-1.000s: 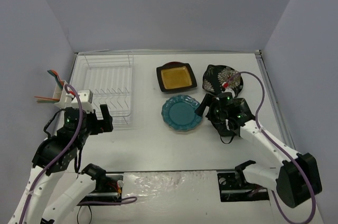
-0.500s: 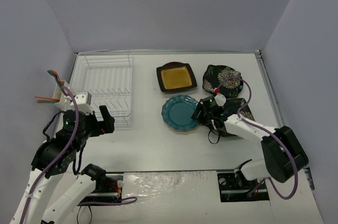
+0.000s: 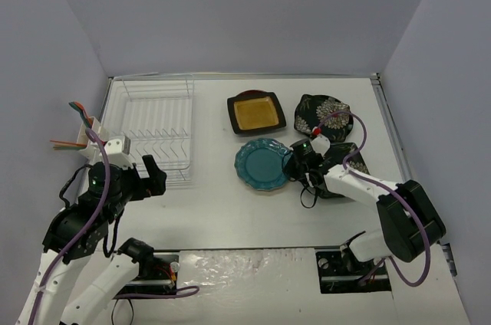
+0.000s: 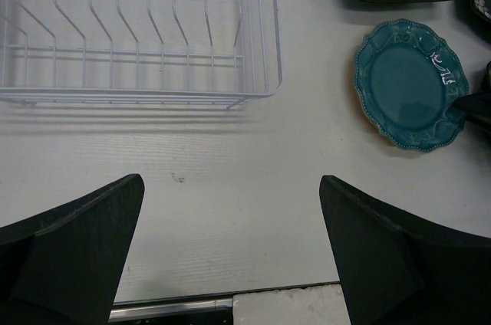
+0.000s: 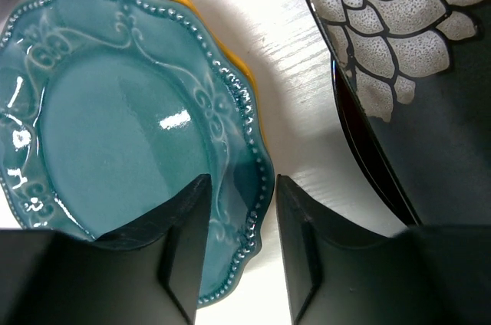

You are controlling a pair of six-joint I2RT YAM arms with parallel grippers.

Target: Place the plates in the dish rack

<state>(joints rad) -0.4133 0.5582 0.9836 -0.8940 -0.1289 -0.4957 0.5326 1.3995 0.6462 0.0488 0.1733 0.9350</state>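
The teal scalloped plate (image 3: 263, 164) (image 5: 115, 110) lies mid-table on an orange-yellow plate whose edge (image 5: 230, 57) peeks out behind it. My right gripper (image 3: 296, 161) (image 5: 242, 183) straddles the teal plate's right rim: one finger over the plate, the other outside it, still open by a narrow gap. A black square plate with a yellow centre (image 3: 256, 112) and a black flowered plate (image 3: 323, 114) (image 5: 391, 34) lie behind. The white wire dish rack (image 3: 153, 129) (image 4: 138, 34) stands at the left with no plates in it. My left gripper (image 3: 146, 175) (image 4: 230, 183) hovers wide open in front of the rack.
A white utensil cup (image 3: 90, 137) with coloured utensils hangs on the rack's left side. Another dark plate (image 3: 345, 165) lies under my right arm. Purple cables loop over both arms. Walls close in the table at left, back and right.
My right gripper has come down onto the teal plate's right rim, and its jaws have narrowed around that rim. The left arm has barely shifted.
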